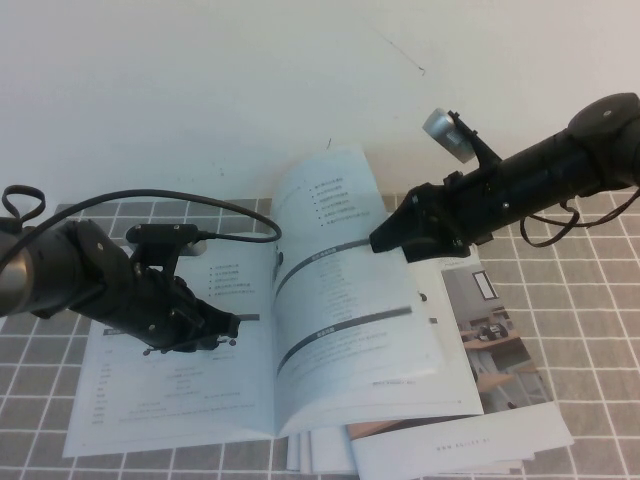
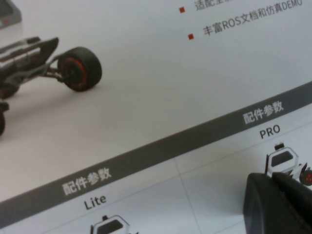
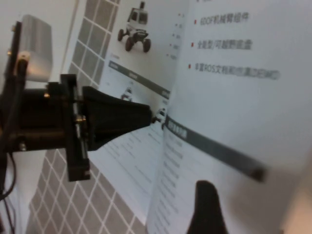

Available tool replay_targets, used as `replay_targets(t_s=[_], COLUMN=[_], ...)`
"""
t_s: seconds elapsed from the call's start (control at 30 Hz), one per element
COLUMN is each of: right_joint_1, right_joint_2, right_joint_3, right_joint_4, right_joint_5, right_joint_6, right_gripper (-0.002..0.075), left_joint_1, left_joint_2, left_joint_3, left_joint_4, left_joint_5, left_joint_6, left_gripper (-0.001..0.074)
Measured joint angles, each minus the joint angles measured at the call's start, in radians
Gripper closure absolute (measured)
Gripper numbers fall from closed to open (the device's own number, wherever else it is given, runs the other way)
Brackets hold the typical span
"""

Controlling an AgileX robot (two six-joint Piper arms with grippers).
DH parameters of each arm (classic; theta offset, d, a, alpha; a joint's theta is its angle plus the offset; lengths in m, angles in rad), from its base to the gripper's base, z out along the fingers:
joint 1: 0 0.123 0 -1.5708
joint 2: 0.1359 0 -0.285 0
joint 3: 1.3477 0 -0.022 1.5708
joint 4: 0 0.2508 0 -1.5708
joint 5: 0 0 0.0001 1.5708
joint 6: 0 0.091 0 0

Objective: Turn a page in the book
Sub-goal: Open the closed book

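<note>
The book point(image 1: 170, 400) lies open on the grid-patterned table. My left gripper point(image 1: 228, 325) is shut and rests its tips on the left-hand leaf; in the left wrist view its black fingers point(image 2: 278, 200) sit together on printed robot photos and a dark header bar point(image 2: 146, 156). The page point(image 1: 340, 290) stands lifted and curved above the spine. My right gripper point(image 1: 385, 240) is shut on its right edge. In the right wrist view one black finger point(image 3: 207, 207) lies against the lifted page point(image 3: 234, 97); the other is hidden behind it.
A brochure with colour room photos point(image 1: 495, 340) lies under the book at the right. Loose white sheets point(image 1: 460, 450) stick out at the front. A grey camera point(image 1: 447, 133) rides on the right arm. The white wall is behind.
</note>
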Motion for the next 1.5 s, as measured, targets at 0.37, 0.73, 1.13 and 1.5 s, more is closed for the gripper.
replay_targets(t_s=[0.37,0.73,1.13,1.5], right_joint_1=[0.002,0.026,0.088,0.136], right_joint_2=[0.000,0.000,0.000,0.000], right_joint_3=[-0.001,-0.003,-0.167,-0.178], right_joint_4=[0.255,0.321,0.306,0.205], right_joint_5=[0.140,0.146,0.151,0.159], right_joint_6=[-0.121,-0.134,-0.103,-0.061], right_gripper=[0.0265,0.0265,0.0265,0.0265], left_joint_1=[0.000,0.000,0.000,-0.145], left_joint_2=[0.000,-0.014,-0.315,-0.541], left_joint_3=[0.000,-0.003,-0.023,-0.023], left_joint_4=[-0.004,-0.008,-0.004,0.003], left_joint_5=[-0.001,0.002,0.186,0.396], left_joint_6=[0.016,0.044,0.112,0.152], left_gripper=[0.0738,0.0738,0.0738,0.0738])
